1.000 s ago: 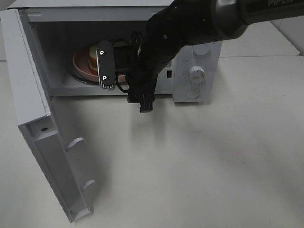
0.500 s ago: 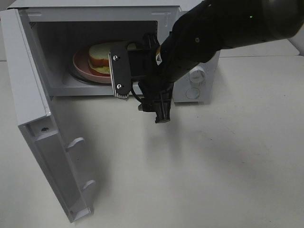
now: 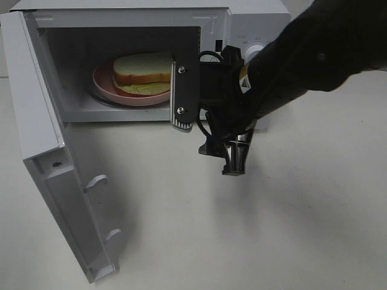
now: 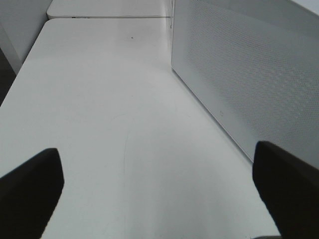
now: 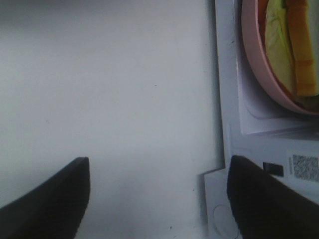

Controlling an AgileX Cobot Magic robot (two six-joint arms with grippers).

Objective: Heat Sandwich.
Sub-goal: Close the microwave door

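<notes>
From the high camera I see the microwave [image 3: 121, 7] at about 11 o'clock on the table [image 3: 290, 229], with its door [image 3: 54, 181] swung wide toward 8 o'clock. The sandwich [image 3: 145, 71] lies inside the cavity on a round pink plate [image 3: 100, 78]; white bread faces up, the orange-brown crust shows along its front edge and pale yellow-green filling peeks out beneath.

My right gripper [image 3: 207, 130] hangs just outside the cavity mouth, at about 4 o'clock from the sandwich and clear of it; its fingers are spread apart with nothing between them; one finger, with a silvery plate and two screws, stands in front of the opening's right-hand edge, while the other hangs over the table further toward 5 o'clock. The dark right arm crosses the control panel [image 3: 260, 24] and hides most of it.

The right wrist camera confirms this; the right gripper [image 5: 158, 164] is splayed over bare table next to the microwave's [image 5: 234, 99] front ledge; the plate's [image 5: 254, 59] rim and the sandwich's [image 5: 294, 50] crust and filling show inside.

The left wrist camera shows the left gripper [image 4: 155, 149] spread wide and empty above the table [image 4: 99, 99], next to a perforated white panel [image 4: 239, 74]; the high camera does not show this arm.
</notes>
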